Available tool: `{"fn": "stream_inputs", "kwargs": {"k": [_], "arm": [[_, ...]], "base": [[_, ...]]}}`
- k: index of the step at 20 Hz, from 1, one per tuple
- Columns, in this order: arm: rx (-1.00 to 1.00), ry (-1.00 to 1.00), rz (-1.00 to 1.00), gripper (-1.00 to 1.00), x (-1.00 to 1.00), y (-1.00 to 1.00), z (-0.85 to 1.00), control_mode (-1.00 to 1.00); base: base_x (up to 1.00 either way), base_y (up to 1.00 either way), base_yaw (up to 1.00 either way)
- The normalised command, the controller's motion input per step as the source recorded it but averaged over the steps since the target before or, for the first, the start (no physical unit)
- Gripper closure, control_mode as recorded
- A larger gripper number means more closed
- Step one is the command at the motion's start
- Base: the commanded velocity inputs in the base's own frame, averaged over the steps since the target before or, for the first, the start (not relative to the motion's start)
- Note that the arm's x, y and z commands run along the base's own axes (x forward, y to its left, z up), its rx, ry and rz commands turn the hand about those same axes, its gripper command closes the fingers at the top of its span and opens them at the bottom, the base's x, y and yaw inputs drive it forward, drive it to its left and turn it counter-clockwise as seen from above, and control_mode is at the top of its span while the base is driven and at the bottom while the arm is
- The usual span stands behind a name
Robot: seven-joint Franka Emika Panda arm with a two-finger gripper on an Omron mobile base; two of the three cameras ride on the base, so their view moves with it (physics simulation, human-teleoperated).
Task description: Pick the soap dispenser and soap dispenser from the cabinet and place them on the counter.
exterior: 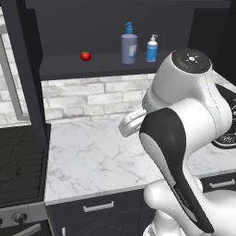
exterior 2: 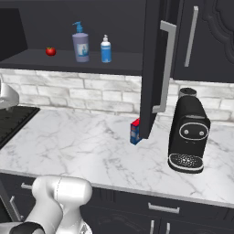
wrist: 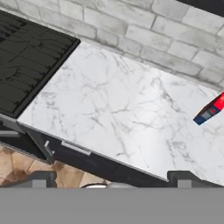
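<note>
Dark charcoal shelving of the open wall cabinet (exterior: 106, 64) held both of my targets. The larger greyish-purple pump bottle with a blue pump (exterior: 129, 45) stood upright on the shelf, and the small bright-blue bottle with a white pump (exterior: 151, 49) stood just beside it, apart from it, on the side toward the open cabinet door (exterior 2: 153, 68). Neither had reached the white marble counter with grey veins (exterior: 92, 156) below the shelf.

My gripper (wrist: 112, 181) hung over that counter with its fingers spread wide and nothing between them, looking down at the marble, not at the shelf. I judged the first job was to raise the hand to shelf height and come in level at one bottle's body, below the pump, with the fingers either side of it; the two stood close, so a careless approach could tip the neighbour.

A small red tomato (exterior: 85, 56) sat farther along the shelf, well apart from the bottles. Under the shelf, a small red-and-blue box (wrist: 210, 110) lay on the counter near the door's lower edge, with a black coffee machine (exterior 2: 187, 132) beyond it. A black stovetop (wrist: 30, 65) bordered the counter's other end.
</note>
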Motion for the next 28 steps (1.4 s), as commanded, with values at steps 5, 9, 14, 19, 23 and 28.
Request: {"fn": "stream_inputs", "kwargs": {"k": [5, 9, 14, 19, 23, 28], "arm": [[0.12, 0.00, -0.01, -1.00, 0.35, -0.25, 0.00, -1.00], [0.07, -0.12, -0.04, -1.00, 0.15, -0.22, 0.02, -1.00], [0.00, -0.19, -0.06, -1.00, 0.01, -0.16, 0.02, -1.00], [0.02, 0.04, -0.12, -1.00, 0.10, -0.25, 0.15, -1.00], [0.08, 0.09, -0.08, -1.00, 0.04, -0.30, 0.24, -1.00], [0.08, 0.05, -0.07, -1.00, 0.08, -0.31, 0.15, -1.00]], "base": [[0.00, 0.00, 0.00], [0.00, 0.00, 0.00], [0.00, 0.00, 0.00], [0.00, 0.00, 0.00], [0.00, 0.00, 0.00], [0.00, 0.00, 0.00]]}}
